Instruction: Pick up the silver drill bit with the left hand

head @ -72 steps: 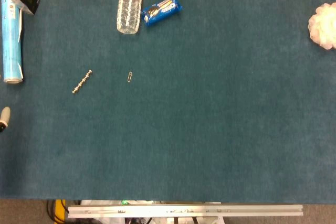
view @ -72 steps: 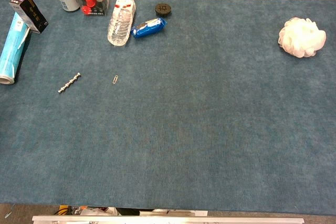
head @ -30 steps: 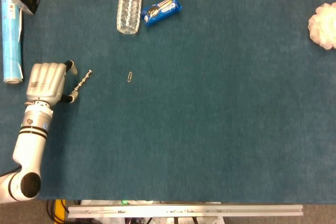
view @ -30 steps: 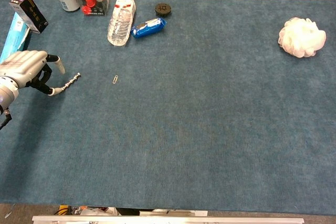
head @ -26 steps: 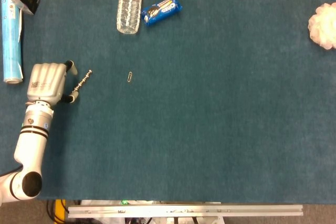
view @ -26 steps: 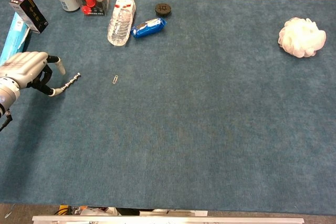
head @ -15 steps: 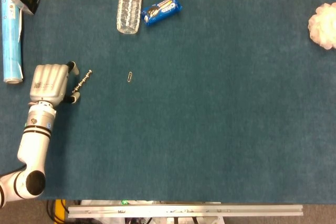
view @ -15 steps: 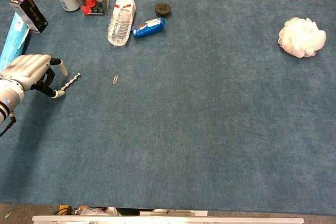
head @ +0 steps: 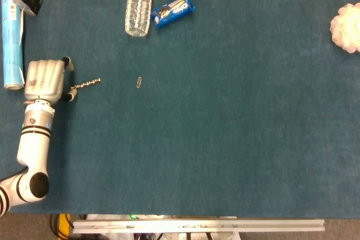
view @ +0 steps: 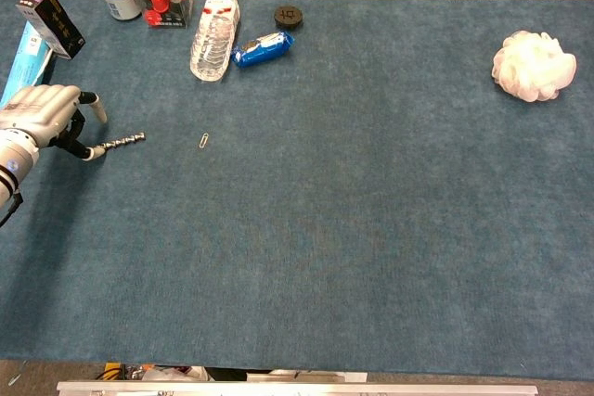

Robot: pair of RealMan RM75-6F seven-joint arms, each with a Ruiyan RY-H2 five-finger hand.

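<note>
One hand: left hand (head: 44,80), right unseen.
Bit: drill bit (head: 86,84) at its 3 o'clock, long axis 3-to-9.
Fingers: apart, only one touching the near end.

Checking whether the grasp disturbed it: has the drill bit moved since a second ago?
Yes. The drill bit has swung from diagonal to nearly level, its near end at the left hand; the paperclip is unmoved.
</note>
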